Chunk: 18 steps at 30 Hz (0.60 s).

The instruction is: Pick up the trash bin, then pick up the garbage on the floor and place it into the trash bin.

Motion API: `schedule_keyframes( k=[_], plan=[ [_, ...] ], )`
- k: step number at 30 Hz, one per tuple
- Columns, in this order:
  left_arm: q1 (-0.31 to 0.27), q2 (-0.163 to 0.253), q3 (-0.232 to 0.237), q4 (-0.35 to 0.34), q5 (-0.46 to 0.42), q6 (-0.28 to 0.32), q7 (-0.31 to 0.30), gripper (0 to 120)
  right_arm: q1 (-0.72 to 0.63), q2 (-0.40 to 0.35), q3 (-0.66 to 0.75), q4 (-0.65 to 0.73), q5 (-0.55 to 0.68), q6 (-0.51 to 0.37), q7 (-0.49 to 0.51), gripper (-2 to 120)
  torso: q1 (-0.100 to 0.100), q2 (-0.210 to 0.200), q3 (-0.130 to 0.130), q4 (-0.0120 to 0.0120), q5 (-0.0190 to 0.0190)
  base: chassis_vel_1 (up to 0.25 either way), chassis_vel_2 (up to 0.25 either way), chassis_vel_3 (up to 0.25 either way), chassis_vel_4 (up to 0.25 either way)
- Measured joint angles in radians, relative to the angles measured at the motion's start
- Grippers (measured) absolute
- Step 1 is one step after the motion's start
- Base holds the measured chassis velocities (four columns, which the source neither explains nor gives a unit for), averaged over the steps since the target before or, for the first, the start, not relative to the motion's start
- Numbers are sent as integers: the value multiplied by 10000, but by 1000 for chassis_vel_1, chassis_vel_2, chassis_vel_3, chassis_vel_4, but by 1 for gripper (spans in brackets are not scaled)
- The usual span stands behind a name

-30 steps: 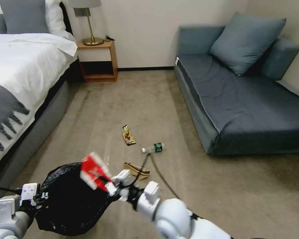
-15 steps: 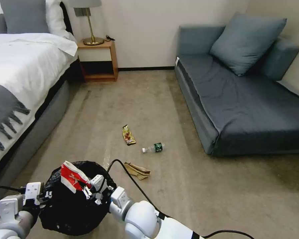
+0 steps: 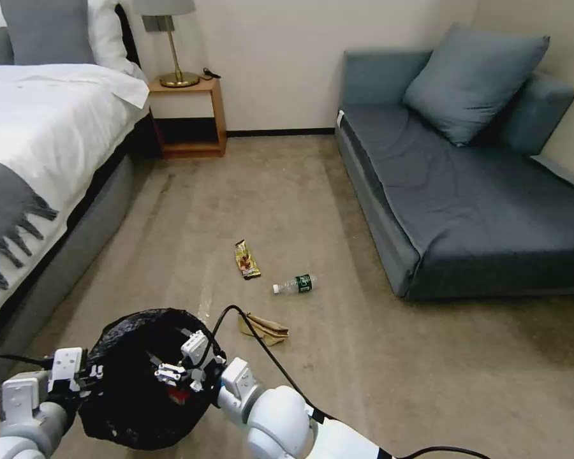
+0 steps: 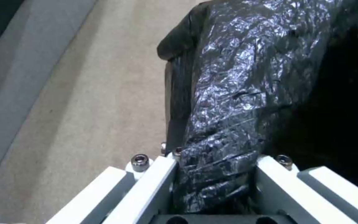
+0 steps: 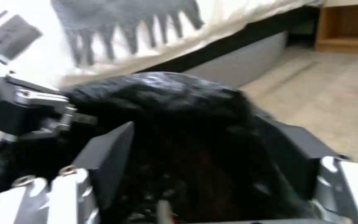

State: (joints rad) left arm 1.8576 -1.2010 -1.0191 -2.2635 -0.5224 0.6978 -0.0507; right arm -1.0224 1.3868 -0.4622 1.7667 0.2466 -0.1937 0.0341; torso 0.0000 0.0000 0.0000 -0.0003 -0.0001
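The trash bin [image 3: 131,408], lined with a crinkled black bag [image 4: 245,77], hangs low above the floor [image 3: 280,191] at the near left. My left gripper [image 3: 90,376] [image 4: 214,161] is shut on its bag-covered rim. Over the bin's mouth my right gripper [image 3: 170,373] [image 5: 202,130] stands open, nothing between its fingers. A bit of the red-white snack packet [image 3: 180,396] shows inside the bin below it. On the carpet farther out lie other garbage: a gold-brown wrapper [image 3: 247,259], a clear bottle with a green label [image 3: 294,284] and a crumpled tan paper bag [image 3: 266,328].
A bed [image 3: 38,146] with a grey fringed throw runs along the left. A blue-grey sofa [image 3: 478,191] fills the right side. A wooden nightstand [image 3: 188,118] with a lamp stands at the back wall. Open carpet lies between bed and sofa.
My right gripper carried the red-white packet left over the bin, lowered to the mouth and let it go. The packet now lies inside the bin. The left gripper kept holding the rim.
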Motion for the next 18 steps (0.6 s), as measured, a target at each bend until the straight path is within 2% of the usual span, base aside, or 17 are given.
schedule_keyframes(
  k=[1, 2, 4, 5, 6, 8, 10, 13, 14, 16, 18],
  plan=[
    [-27, 26, -52, 103, -51, 0, 2, 3, -300, -223, 435, 221, -548, 93, 1, 86, 0, 0, 0, -7, 5, 0, 0, 0, 0],
    [-53, 40, -96, 158, -94, 0, 2, 3, -496, -401, 847, 318, -1046, 264, 0, 93, 0, 0, 0, -1, 7, 0, 0, 0, 0],
    [-63, 45, -114, 174, -107, 0, 2, 3, -567, -467, 1007, 341, -1199, 345, 4, 93, 0, 0, 0, -2, 7, 0, 0, 0, 0],
    [-105, 56, -174, 230, -176, 4, 2, 3, -956, -729, 1670, 427, -1673, 808, -10, 99, 0, 0, 0, -2, 5, 0, 0, 0, 0],
    [-121, 57, -207, 242, -216, 7, 2, 3, -1262, -879, 2171, 482, -1750, 1187, -35, 99, 0, 0, 0, -2, 6, 0, 0, 0, 0],
    [-126, 57, -220, 250, -233, 8, 3, 3, -1413, -959, 2417, 509, -1745, 1389, -66, 99, 0, 0, 0, -2, 5, 0, 0, 0, 0],
    [-136, 54, -263, 317, -277, 12, 2, 3, -2030, -1312, 3348, 553, -1625, 2238, -235, 100, 0, 0, 0, -1, 6, 0, 0, 0, 0],
    [-152, 52, -269, 382, -284, 12, 2, 3, -2297, -1497, 3770, 488, -1706, 2710, -285, 100, 0, 0, 0, 1, 4, 0, 0, 0, 0],
    [-196, 17, -281, 440, -286, 12, 2, 3, -2529, -1637, 4142, 248, -2057, 3265, -303, 100, 0, 0, 0, 0, 5, 0, 0, 0, 0],
    [-210, 0, -283, 451, -287, 12, 2, 3, -2572, -1649, 4242, 144, -2178, 3424, -303, 100, 0, 0, 0, 2, 5, 0, 0, 0, 0],
    [-226, -106, -320, 483, -294, 12, 2, 3, -2742, -1666, 4635, -477, -2509, 4167, -319, 100, 0, 0, 0, 1, 4, 0, 0, 0, 0]
  ],
)
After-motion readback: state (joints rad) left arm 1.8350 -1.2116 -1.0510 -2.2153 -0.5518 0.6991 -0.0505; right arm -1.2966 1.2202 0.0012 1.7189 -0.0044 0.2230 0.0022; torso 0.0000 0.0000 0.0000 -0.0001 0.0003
